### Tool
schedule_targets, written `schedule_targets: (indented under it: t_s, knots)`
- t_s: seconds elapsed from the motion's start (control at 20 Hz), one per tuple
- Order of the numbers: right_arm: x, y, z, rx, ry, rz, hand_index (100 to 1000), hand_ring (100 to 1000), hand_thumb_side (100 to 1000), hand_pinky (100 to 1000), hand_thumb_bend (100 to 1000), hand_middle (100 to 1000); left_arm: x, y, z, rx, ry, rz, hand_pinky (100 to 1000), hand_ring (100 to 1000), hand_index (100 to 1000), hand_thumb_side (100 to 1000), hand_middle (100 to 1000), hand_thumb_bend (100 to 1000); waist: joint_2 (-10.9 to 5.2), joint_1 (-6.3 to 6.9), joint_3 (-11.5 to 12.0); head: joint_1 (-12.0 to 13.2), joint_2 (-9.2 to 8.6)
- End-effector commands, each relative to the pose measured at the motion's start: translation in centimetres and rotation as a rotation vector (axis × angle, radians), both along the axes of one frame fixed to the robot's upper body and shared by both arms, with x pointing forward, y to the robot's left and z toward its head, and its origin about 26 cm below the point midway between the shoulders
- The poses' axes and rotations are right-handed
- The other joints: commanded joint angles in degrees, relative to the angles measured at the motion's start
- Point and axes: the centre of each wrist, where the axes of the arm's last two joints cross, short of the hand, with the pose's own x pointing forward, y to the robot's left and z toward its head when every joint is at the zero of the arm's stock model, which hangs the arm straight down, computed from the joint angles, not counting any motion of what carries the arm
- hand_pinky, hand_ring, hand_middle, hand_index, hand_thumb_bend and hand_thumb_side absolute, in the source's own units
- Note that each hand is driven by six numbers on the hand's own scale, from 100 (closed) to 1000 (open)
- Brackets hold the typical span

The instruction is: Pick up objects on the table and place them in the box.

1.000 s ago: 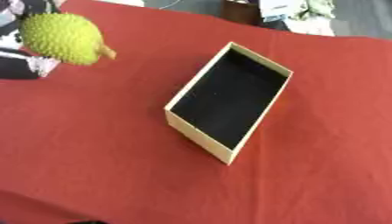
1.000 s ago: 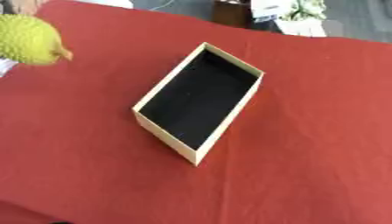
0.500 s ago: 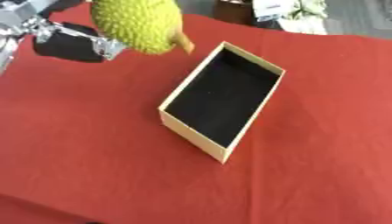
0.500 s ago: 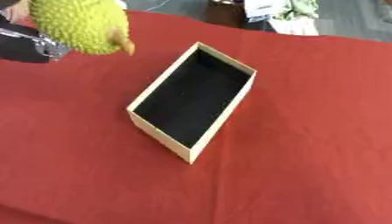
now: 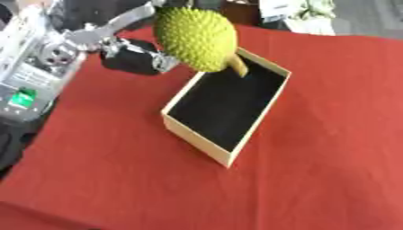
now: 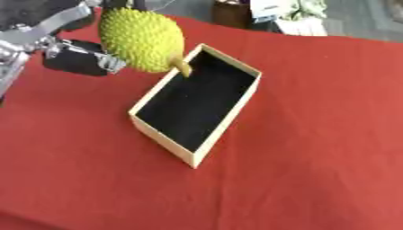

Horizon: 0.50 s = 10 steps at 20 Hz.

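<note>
Looking through the left eye view, we see our left hand [image 5: 138, 56] carrying a spiky yellow-green fruit [image 5: 195, 38] above the far-left corner of the box [image 5: 197, 134], its stub stem pointing down toward the black floor. Dark and silver parts of the hand press against the fruit's side away from the box, and we can see the fingers closed on the fruit. It looks bulky and probably rigid, its bumpy skin giving purchase; we judge a hold across the broad middle safest. In the right eye view the fruit [image 6: 143, 39] again overlaps the box [image 6: 161, 136] rim at that same corner, the hand [image 6: 78, 56] stands beside it, and its contact surface stays hidden. Our right hand appears in neither view.
</note>
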Motion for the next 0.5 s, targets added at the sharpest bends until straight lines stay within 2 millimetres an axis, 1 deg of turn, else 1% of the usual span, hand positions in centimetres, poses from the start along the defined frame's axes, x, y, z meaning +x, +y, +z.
schedule_targets:
  t_s: [0.05, 0.25, 0.5]
  knots:
    - [-0.4, 0.0, 0.7, -0.014, -0.022, 0.007, 828, 835, 862, 796, 100, 830, 1.1, -0.4, -0.1, 0.044, 0.004, 0.033, 369, 501, 652, 100, 525, 100, -1.23, 0.2, -0.3, 0.9, -0.52]
    - [-0.4, 0.0, 0.6, -0.009, -0.018, 0.007, 828, 835, 865, 795, 100, 830, 3.0, -0.8, -1.6, 0.082, 0.069, 0.064, 380, 512, 658, 100, 537, 100, -1.15, 0.11, -0.4, 1.2, -0.38]
    - [-0.4, 0.0, 0.5, -0.005, -0.016, 0.008, 828, 834, 866, 794, 100, 830, 4.7, -1.6, -3.5, 0.157, 0.138, 0.061, 422, 533, 681, 100, 560, 186, -1.05, 0.08, -0.7, 1.2, -0.31]
